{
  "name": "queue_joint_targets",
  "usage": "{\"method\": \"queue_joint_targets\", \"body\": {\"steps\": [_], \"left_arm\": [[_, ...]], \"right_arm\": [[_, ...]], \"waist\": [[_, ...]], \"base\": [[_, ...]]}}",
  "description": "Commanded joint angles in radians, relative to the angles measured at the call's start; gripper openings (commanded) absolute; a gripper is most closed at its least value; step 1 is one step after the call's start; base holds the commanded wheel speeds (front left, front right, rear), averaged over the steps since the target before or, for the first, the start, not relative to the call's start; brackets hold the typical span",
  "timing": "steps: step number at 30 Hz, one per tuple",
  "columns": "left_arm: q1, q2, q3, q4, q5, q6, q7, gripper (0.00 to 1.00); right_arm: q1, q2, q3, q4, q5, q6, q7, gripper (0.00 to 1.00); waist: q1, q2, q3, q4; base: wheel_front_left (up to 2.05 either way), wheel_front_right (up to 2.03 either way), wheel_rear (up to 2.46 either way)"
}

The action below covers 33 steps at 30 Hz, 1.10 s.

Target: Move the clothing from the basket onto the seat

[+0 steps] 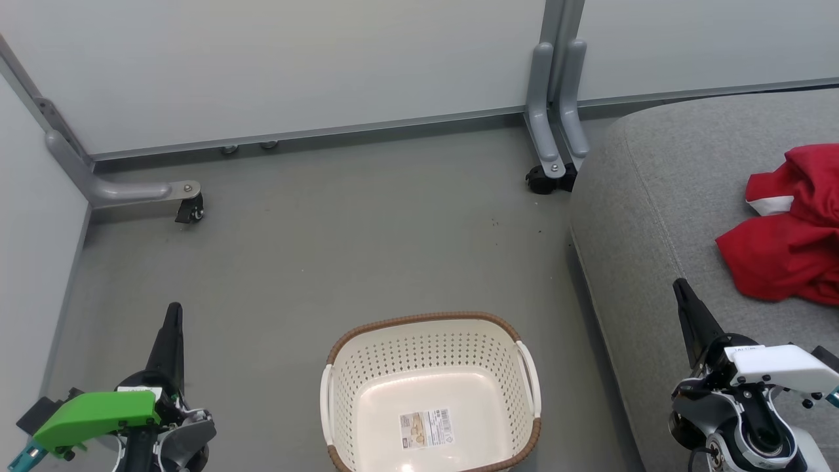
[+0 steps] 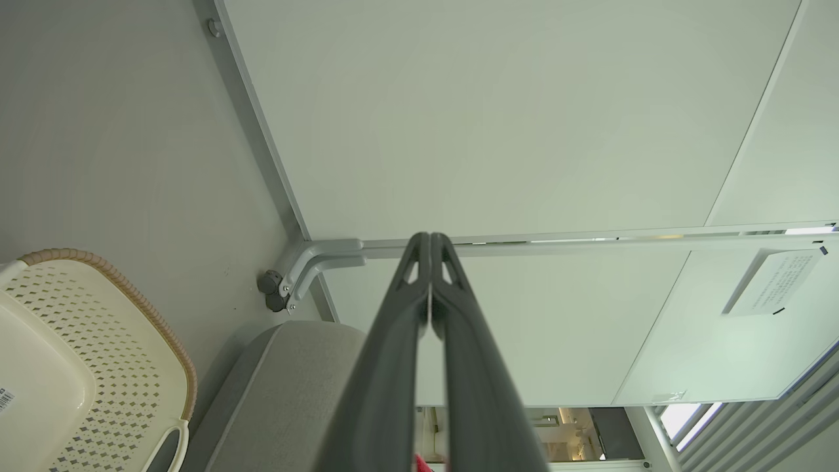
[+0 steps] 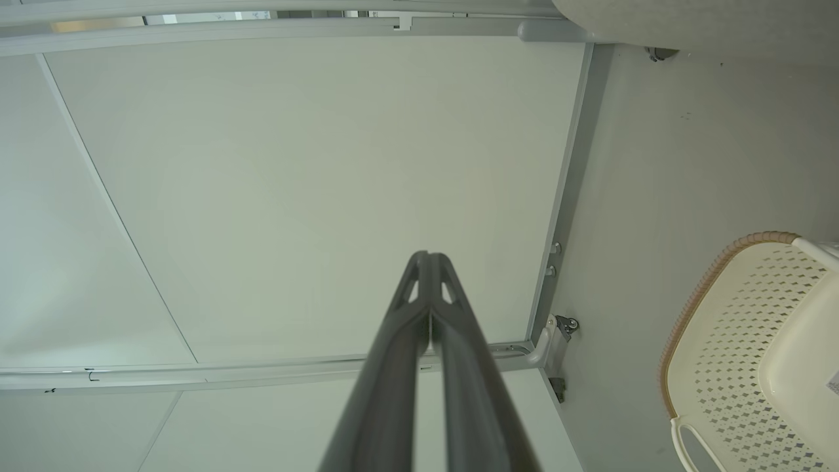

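Observation:
The red clothing (image 1: 790,236) lies bunched on the grey seat (image 1: 662,216) at the right, with a white hem showing. The cream basket (image 1: 432,393) with its brown rim stands on the floor at the bottom centre, holding nothing but its label. It also appears as the basket (image 2: 78,354) in the left wrist view and the basket (image 3: 747,354) in the right wrist view. My left gripper (image 1: 173,313) is shut and holds nothing, low at the left of the basket. My right gripper (image 1: 680,286) is shut and holds nothing, over the seat's front part, short of the clothing. Both pairs of fingers meet in the wrist views: left gripper (image 2: 430,237), right gripper (image 3: 429,257).
Pale partition panels (image 1: 295,59) close the back and left. Their grey feet with castors stand on the floor: a left foot (image 1: 141,191) and a middle foot (image 1: 554,131) beside the seat's corner. Grey floor (image 1: 341,249) stretches between the basket and the panels.

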<state>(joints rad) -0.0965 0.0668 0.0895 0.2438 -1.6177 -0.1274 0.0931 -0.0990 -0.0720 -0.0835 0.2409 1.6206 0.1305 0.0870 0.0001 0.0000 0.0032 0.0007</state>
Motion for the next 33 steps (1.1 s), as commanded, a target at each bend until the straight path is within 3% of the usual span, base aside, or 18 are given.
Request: {"method": "queue_joint_targets", "body": {"steps": [1,33], "left_arm": [[-0.019,0.000,0.004,0.001,-0.018,-0.006,0.005,0.00],[-0.017,-0.004,0.013,0.001,-0.006,-0.006,0.011,0.00]], "right_arm": [[-0.013,0.002,-0.004,0.005,0.019,0.000,0.008,0.00],[-0.012,0.009,-0.014,0.006,0.005,0.000,0.017,0.00]], "waist": [[-0.0001,0.0000,0.000,-0.001],[-0.0001,0.0000,0.000,-0.001]], "base": [[0.00,0.00,0.00],[0.00,0.00,0.00]]}}
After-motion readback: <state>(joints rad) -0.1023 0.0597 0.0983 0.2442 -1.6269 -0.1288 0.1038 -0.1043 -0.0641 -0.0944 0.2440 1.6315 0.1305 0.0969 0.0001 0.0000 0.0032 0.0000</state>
